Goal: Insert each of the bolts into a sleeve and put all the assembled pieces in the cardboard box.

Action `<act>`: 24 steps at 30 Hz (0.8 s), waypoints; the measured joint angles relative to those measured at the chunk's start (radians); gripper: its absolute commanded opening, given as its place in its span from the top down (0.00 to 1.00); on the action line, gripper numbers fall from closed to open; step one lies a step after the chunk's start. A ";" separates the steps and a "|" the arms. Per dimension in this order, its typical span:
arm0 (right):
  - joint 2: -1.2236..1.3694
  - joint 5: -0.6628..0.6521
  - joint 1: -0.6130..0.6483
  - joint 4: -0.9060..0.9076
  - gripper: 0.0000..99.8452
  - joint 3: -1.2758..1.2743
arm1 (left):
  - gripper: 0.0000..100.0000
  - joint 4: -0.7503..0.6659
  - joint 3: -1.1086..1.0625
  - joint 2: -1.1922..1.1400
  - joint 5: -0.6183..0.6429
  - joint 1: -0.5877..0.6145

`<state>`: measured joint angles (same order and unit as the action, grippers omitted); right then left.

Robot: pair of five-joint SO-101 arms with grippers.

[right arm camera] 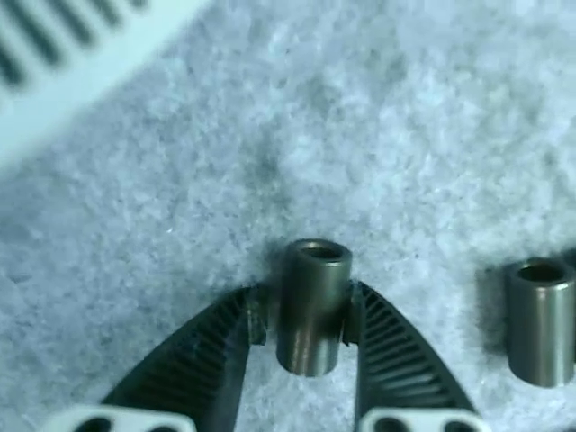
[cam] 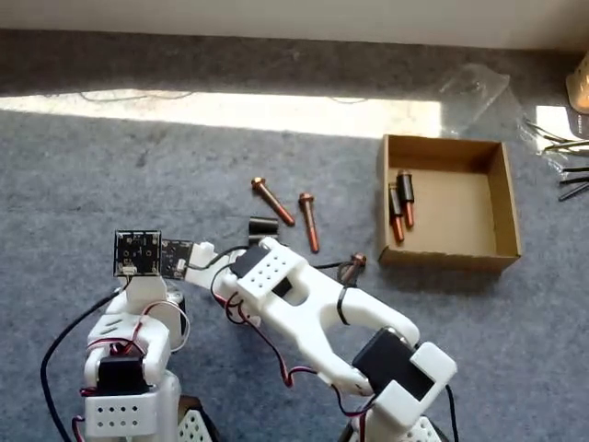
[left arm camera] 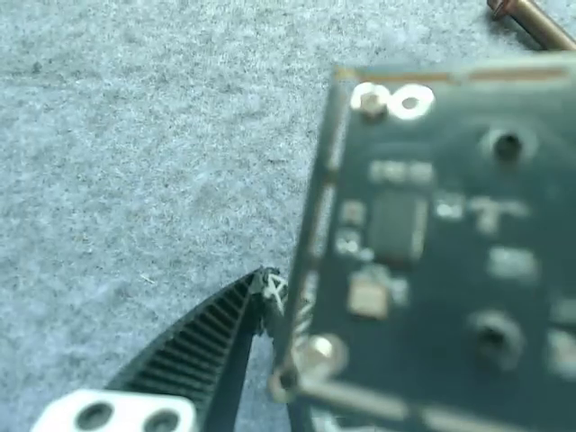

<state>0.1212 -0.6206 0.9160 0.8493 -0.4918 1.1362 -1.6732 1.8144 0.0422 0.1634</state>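
Right claw (right arm camera: 304,310) is closing around a sleeve not yet gripped, with both ribbed fingers (right arm camera: 211,355) at its sides and its open end facing the camera. It rests on the grey worktop (cam: 184,166). A second sleeve (right arm camera: 540,319) stands near it, apart from the claw.

In the high view, the right arm (cam: 304,304) reaches in from the lower right toward the middle. A black sleeve shape (cam: 264,226) sits just past its front end; cannot tell which of the two sleeves it is.

Left claw (left arm camera: 263,297): one black finger (left arm camera: 207,351) is visible, and a green circuit board (left arm camera: 432,243) covers the rest, so cannot tell whether it holds anything.

Two loose bolts lie on the worktop, the left bolt (cam: 272,201) and the middle bolt (cam: 309,221), near each other but not touching. A third bolt (cam: 355,265) is partly under the right arm, near the cardboard box (cam: 504,198). Inside the box, toward its left side, two assembled pieces (cam: 396,214) (cam: 406,198) lie side by side.

A clear plastic bag (cam: 474,87) lies beyond the box.
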 measured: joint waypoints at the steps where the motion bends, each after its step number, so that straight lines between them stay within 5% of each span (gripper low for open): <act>1: 0.005 -0.003 -0.002 0.000 1.00 0.009 | 0.99 0.000 0.000 0.000 0.000 0.000; 13: -0.015 -0.006 -0.029 0.000 1.00 0.021 | 0.99 0.000 0.000 0.000 0.000 0.000; 24: -0.413 -0.006 -0.150 0.034 1.00 -0.014 | 0.99 0.000 0.000 0.000 0.000 0.000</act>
<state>-0.2915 -0.6268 0.7656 0.8830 -0.5056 1.1362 -1.6732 1.8144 0.0422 0.1634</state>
